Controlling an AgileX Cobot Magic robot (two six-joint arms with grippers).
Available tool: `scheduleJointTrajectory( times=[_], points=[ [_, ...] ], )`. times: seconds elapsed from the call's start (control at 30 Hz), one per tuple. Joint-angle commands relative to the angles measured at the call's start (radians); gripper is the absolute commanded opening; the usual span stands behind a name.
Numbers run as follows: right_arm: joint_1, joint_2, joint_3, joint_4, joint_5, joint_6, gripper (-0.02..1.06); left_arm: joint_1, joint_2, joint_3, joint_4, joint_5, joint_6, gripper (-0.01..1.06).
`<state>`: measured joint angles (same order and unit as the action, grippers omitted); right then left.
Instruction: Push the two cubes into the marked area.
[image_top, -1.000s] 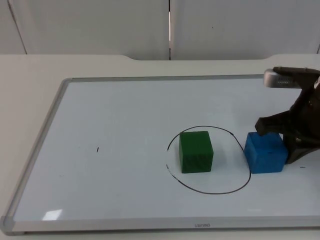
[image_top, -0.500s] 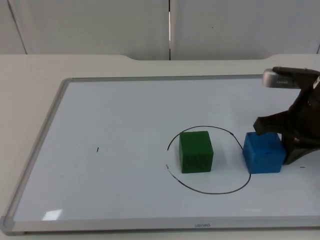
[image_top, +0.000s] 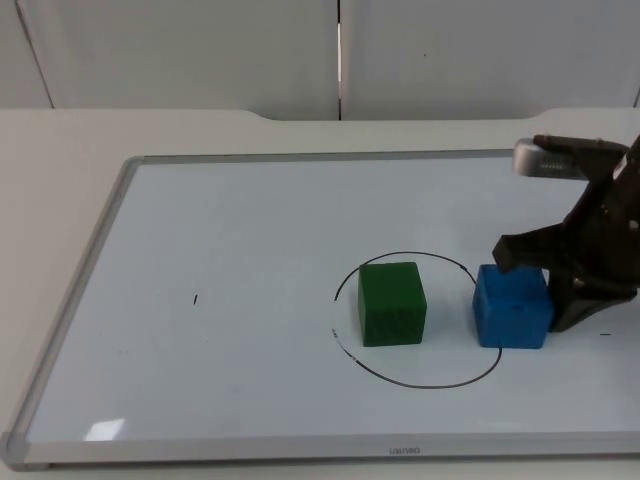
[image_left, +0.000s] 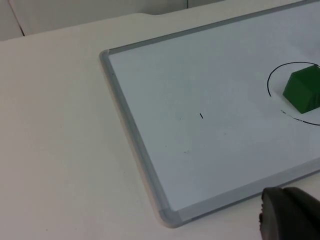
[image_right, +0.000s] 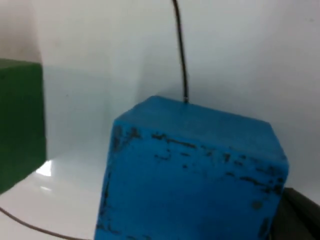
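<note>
Colours on the board
Green cube (image_top: 392, 303), plain; blue cube (image_top: 512, 307) with dark scuff marks on its face; circle (image_top: 420, 383) drawn in thin black line; whiteboard (image_top: 250, 230) white, grey-framed; right gripper (image_top: 560, 285) black.

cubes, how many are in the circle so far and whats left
Done: the green cube sits inside the drawn circle. In hand: the right gripper is against the blue cube, which straddles the circle's right line. Left: push it fully in. The left gripper waits off the whiteboard.
</note>
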<state>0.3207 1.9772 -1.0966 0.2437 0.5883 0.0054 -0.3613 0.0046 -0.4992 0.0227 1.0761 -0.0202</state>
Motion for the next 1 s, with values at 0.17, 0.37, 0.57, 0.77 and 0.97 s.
scheduleJointTrajectory(
  times=[0.17, 0.37, 0.57, 0.77, 0.97],
  points=[
    [0.026, 0.049, -0.007, 0.009, -0.019, 0.002, 0.0, 0.002, -0.005, 0.006, 0.001, 0.0, -0.004, 0.0],
    [0.052, 0.066, -0.007, 0.023, -0.054, 0.002, 0.0, 0.002, -0.005, 0.006, 0.001, 0.0, -0.004, 0.0],
    [0.052, 0.066, -0.011, 0.044, -0.061, 0.002, 0.0, 0.002, -0.005, 0.006, 0.001, 0.0, -0.004, 0.0],
    [0.052, 0.066, -0.013, 0.052, -0.061, 0.002, 0.0, 0.002, -0.005, 0.006, 0.001, 0.0, -0.004, 0.0],
    [0.052, 0.061, -0.013, 0.052, -0.061, 0.002, 0.0, 0.002, -0.005, 0.006, 0.001, 0.0, -0.002, 0.0]
  ],
)
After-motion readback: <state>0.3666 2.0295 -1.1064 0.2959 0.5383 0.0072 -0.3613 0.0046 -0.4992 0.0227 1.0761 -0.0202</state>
